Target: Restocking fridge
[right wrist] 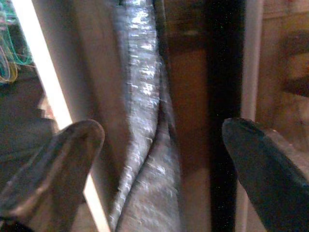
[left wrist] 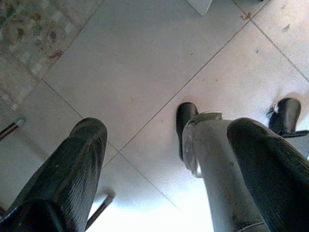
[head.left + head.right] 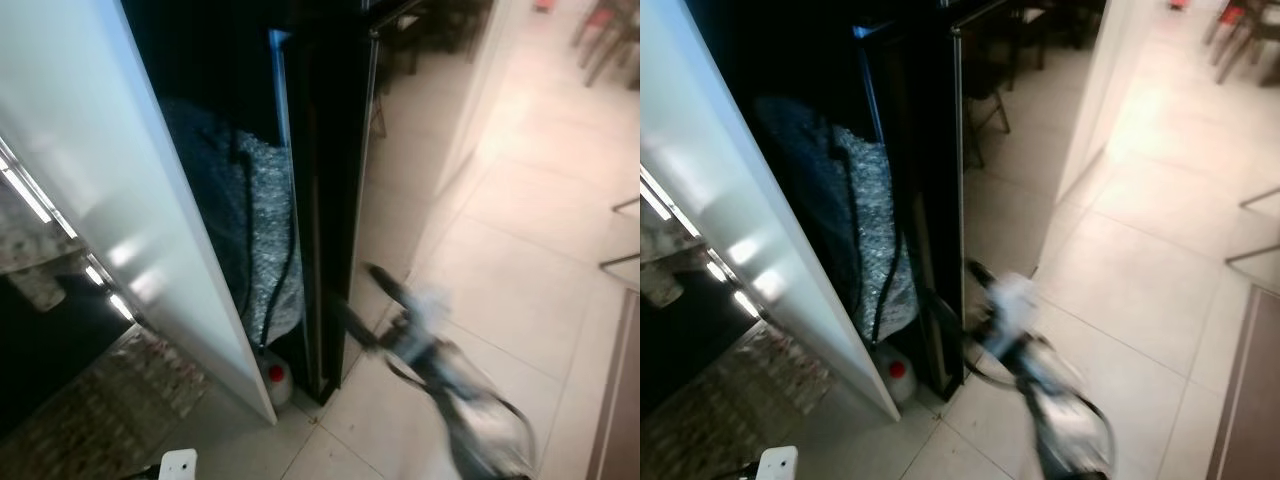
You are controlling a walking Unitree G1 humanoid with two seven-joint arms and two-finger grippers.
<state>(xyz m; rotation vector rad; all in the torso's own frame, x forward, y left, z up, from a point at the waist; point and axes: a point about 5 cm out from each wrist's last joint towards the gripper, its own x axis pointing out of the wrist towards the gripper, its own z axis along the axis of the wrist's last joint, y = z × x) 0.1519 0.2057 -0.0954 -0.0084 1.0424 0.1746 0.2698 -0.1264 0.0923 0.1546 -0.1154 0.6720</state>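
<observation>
Right pincer (image 3: 375, 300), blurred, reaches low toward the fridge's (image 3: 330, 200) dark edge, probably to get at the door; its wrist view shows the fingers (image 1: 53, 169) spread wide, holding nothing. Left pincer (image 2: 164, 164) hangs over the floor (image 2: 135, 63), also wide open and empty. Near the fridge's foot stands a red-capped bottle (image 3: 277, 384); behind, foil padding (image 3: 265, 230) fills the gap beside the white panel (image 3: 110, 170).

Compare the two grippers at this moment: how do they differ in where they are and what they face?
The right gripper is low and reaches toward the black fridge edge, blurred by motion; the left gripper hangs low, pointing down at the tiled floor. The right gripper faces silvery insulation; the left faces bare tile and the robot's feet. Both have their fingers apart and hold nothing.
</observation>
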